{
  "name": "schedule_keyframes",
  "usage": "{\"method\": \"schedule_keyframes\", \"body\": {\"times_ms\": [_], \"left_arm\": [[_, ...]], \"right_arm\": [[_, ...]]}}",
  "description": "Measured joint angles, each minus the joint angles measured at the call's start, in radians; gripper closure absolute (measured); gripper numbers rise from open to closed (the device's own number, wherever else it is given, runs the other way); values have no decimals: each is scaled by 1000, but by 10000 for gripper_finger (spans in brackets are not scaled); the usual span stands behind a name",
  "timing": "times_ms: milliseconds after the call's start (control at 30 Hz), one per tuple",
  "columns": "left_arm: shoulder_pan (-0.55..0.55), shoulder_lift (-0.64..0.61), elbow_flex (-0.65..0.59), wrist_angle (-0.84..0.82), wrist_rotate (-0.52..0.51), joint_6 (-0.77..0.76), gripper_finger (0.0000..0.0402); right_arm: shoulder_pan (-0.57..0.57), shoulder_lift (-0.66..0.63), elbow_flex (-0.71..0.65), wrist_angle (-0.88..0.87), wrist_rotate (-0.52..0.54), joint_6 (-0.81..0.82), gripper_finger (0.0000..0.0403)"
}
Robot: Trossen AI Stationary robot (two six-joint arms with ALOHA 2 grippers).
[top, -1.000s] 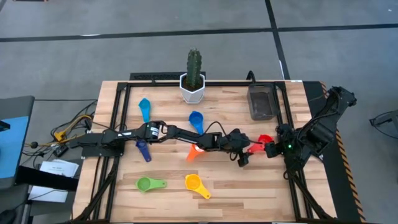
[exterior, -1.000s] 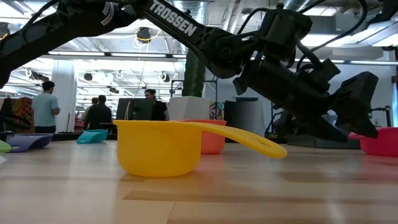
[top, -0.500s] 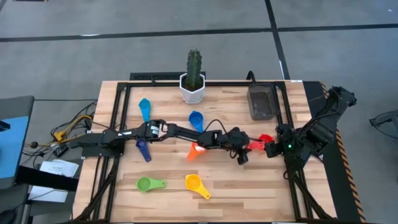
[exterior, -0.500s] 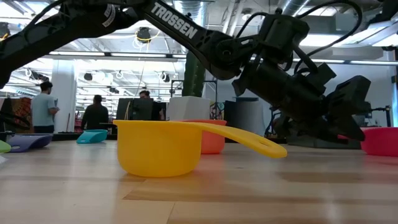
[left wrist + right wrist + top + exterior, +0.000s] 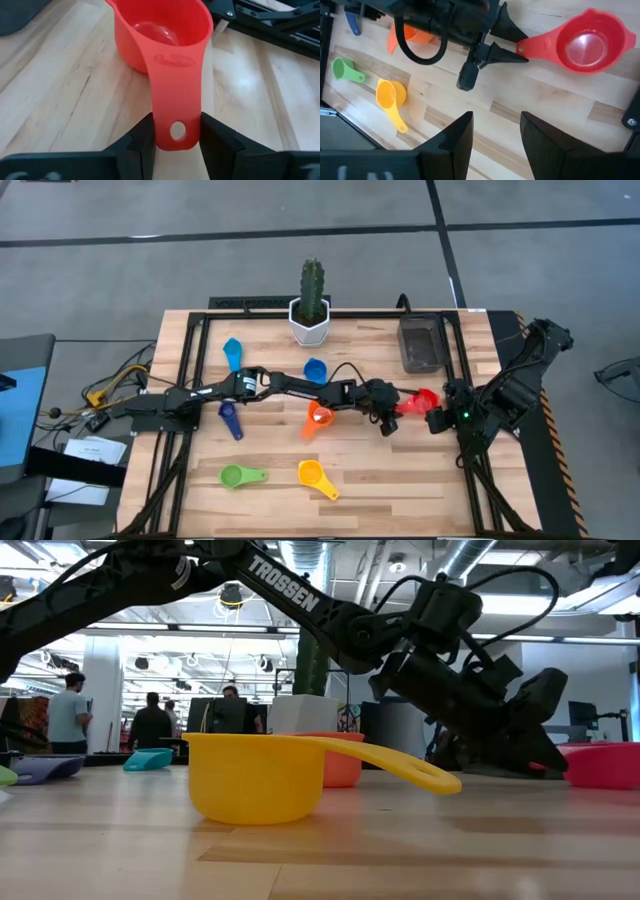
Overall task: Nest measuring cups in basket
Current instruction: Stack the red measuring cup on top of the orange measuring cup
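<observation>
The long dark left arm (image 5: 290, 390) stretches across the middle of the wooden slatted table (image 5: 370, 480), barring passage between the table's front and back halves. Its left gripper (image 5: 176, 131) clamps the flat handle of the red plastic measuring cup (image 5: 425, 400), just beside the right gripper (image 5: 496, 131), whose fingers stand apart above bare boards. The small dark grey see-through basket (image 5: 421, 345) sits in the back right corner with open wood around it. The white hexagonal cactus pot (image 5: 310, 320) guards the back edge. Open wood lies between the yellow plastic scoop cup (image 5: 312, 474) and the right arm's base.
</observation>
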Motion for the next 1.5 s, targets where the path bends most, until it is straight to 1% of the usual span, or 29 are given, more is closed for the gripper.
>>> {"method": "schedule_keyframes", "body": {"times_ms": [100,367,533,667,833,967,1067,1167,1233,1300,1367,1500], "left_arm": [[3,0,0,-6,32,-4,295],[3,-26,0,-37,66,-9,293],[4,-61,0,-91,66,20,294],[3,-96,0,-190,67,36,295],[3,-147,0,-330,69,66,321],[3,-172,1,-382,70,92,351],[10,-169,0,-422,119,45,367],[18,-169,0,-419,179,-35,370],[18,-169,0,-403,182,-73,358],[19,-169,0,-374,180,-112,336],[19,-169,0,-344,167,-156,306],[19,-130,0,-309,160,-266,229]], "right_arm": [[0,0,0,-12,0,1,219],[0,0,0,-17,0,1,223],[0,0,0,-17,0,-18,221],[0,0,0,-18,0,-24,221],[0,0,0,-19,8,-31,225],[0,0,0,-18,27,-47,223],[0,0,0,-18,30,-51,221],[0,0,0,-17,30,-51,222],[0,0,0,-12,30,-51,224],[0,0,0,-7,30,-51,226],[1,0,0,-4,30,-51,227],[1,7,0,9,30,-50,223]]}}
